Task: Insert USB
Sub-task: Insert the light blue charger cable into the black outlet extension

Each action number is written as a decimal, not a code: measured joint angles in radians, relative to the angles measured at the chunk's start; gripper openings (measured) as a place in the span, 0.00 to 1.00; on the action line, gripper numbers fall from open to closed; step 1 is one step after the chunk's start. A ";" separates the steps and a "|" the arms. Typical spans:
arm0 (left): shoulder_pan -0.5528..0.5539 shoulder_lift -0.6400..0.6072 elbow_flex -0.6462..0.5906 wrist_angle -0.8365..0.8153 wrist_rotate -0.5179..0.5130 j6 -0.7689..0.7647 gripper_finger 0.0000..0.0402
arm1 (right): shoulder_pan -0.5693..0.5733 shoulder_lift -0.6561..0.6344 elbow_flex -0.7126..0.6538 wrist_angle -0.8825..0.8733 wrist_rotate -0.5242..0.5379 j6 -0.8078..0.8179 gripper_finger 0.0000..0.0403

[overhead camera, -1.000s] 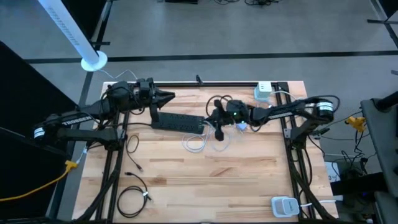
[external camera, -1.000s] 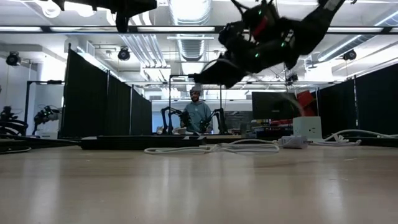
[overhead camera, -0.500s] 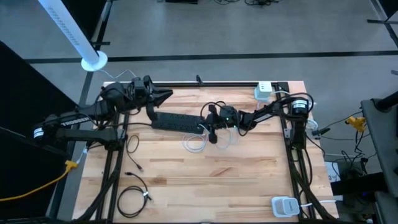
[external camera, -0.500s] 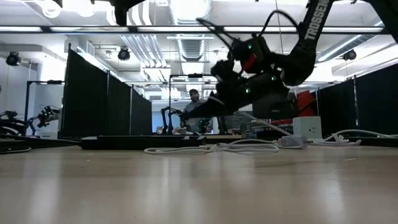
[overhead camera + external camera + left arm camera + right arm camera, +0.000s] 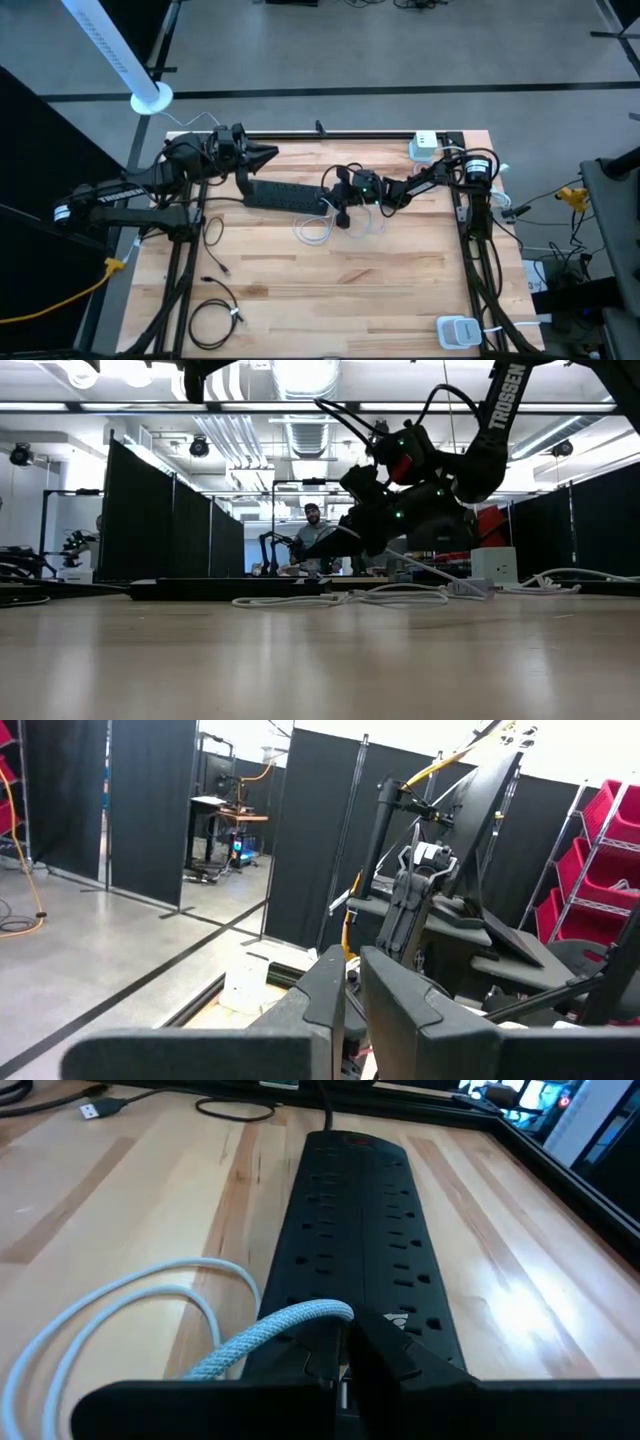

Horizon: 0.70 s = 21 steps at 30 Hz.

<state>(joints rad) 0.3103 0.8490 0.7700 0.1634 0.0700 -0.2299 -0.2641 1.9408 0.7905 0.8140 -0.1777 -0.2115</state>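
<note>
A long black power strip [image 5: 287, 195] lies flat on the wooden table, also seen in the low view [image 5: 230, 588] and the right wrist view [image 5: 360, 1230]. My right gripper [image 5: 337, 203] [image 5: 332, 546] [image 5: 342, 1348] hovers just above the strip's right end, shut on a white braided USB cable [image 5: 290, 1323]. The rest of the cable [image 5: 316, 229] lies in loops on the table. My left gripper [image 5: 268, 154] [image 5: 350, 985] is shut and empty, raised over the far left of the table. My right gripper pinches the white cable's end [image 5: 322, 1320] between its two fingers, which slant down toward the table's left. The fingers hide the plug itself. The held end is lifted clear, and the cable curves out sideways and runs slack down to the loops [image 5: 120, 1290] on the table.
A white charger block [image 5: 424, 147] [image 5: 493, 565] sits at the far right edge and a white device [image 5: 457, 330] at the near right corner. Black cables [image 5: 214, 312] coil at the near left. A loose plug [image 5: 95, 1108] lies beyond the strip. A person [image 5: 315, 540] stands in the room behind.
My right gripper has moved toward the table's left and come down, from beside the cable tangle to just above the power strip's right end, carrying the white cable's end with it. Most of that travel came early; the last half second shows only a small shift.
</note>
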 joint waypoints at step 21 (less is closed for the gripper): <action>0.000 0.000 0.000 -0.023 0.000 -0.016 0.06 | -0.005 -0.001 -0.001 -0.021 0.000 -0.010 0.00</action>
<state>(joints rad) 0.3099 0.8494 0.7700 0.1401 0.0704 -0.2459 -0.2691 1.9396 0.7898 0.7929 -0.1773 -0.2214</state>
